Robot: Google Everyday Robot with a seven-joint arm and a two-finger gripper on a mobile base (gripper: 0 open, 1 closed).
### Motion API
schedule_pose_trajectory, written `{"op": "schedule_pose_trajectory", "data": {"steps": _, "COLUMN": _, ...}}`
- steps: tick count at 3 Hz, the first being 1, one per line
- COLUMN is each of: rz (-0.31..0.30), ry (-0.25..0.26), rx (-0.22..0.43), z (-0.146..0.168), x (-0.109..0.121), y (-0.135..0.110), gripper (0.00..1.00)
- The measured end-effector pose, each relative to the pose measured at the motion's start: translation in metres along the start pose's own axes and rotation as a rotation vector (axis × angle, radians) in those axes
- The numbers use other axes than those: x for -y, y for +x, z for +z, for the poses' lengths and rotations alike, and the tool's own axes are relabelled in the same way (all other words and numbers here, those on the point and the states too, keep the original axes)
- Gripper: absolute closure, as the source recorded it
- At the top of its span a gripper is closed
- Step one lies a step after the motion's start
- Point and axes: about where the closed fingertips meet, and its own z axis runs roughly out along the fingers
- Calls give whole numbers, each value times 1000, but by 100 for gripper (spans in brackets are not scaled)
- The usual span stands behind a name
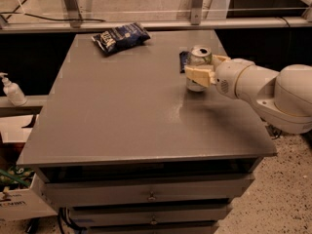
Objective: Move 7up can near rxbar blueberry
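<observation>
The 7up can (199, 57) stands upright at the right rear of the grey table (122, 111), silver top showing. My gripper (205, 67) reaches in from the right and is shut on the can, with one cream finger (197, 75) across its front and the other behind it. The rxbar blueberry (183, 61), a flat dark navy bar, lies right behind and to the left of the can and is partly hidden by it. The can's base is at or just above the tabletop.
A crinkled dark-blue chip bag (120, 37) lies at the table's far left. Drawers (151, 195) sit below the tabletop. A white pump bottle (11, 89) stands on a shelf to the left. A metal rail (146, 24) runs behind the table.
</observation>
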Motion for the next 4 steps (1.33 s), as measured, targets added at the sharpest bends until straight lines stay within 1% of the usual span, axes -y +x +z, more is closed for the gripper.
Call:
{"op": "schedule_pose_trajectory", "data": {"steps": 1, "rz": -23, "ry": 15, "rx": 3, "z": 16, "x": 8, "y": -3, "gripper": 100}}
{"op": "schedule_pose_trajectory", "data": {"steps": 2, "rz": -62, "ry": 37, "rx": 3, "z": 17, "x": 21, "y": -9, "gripper": 100}}
{"op": "schedule_pose_trajectory", "data": {"steps": 3, "rz": -77, "ry": 63, "rx": -2, "z": 10, "x": 35, "y": -10, "gripper": 100}}
{"op": "schedule_pose_trajectory", "data": {"steps": 4, "rz": -77, "ry": 85, "rx": -3, "z": 2, "x": 47, "y": -7, "gripper": 100}}
